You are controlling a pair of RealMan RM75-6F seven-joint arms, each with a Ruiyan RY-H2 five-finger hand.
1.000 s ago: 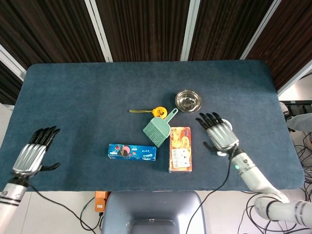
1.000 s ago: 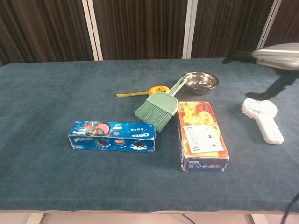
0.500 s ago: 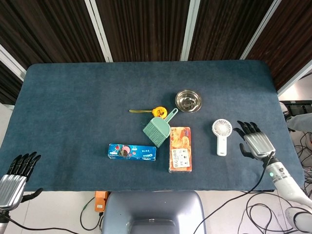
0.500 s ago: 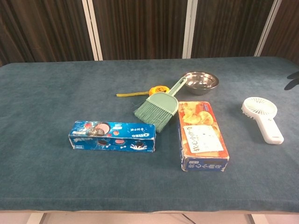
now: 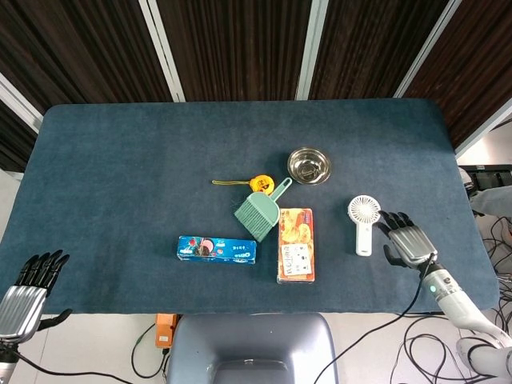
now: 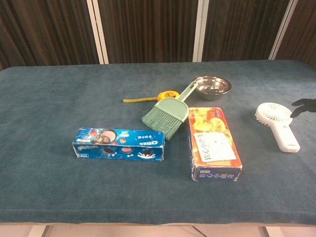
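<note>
Right robot hand (image 5: 406,238) sat over the near right of the tabletop (image 5: 120,160), fingers spread, holding nothing, just beside the white handheld fan (image 5: 363,222) without touching it. Left robot hand (image 5: 28,290) hung off the near left corner, well apart from everything; fingers looked loosely apart and empty, though it was half out of frame so not certain.

The fan lay flat, handle toward the near edge, round head away. Likely light hollow plastic, stiff, smooth and a bit slippery. The grille probably flexes, so the straight handle was the place to grip, wrapped across its width.

Further in: orange snack box (image 5: 296,244), blue cookie box (image 5: 217,249), green brush (image 5: 260,211), yellow tape measure (image 5: 258,183), steel bowl (image 5: 309,166).
</note>
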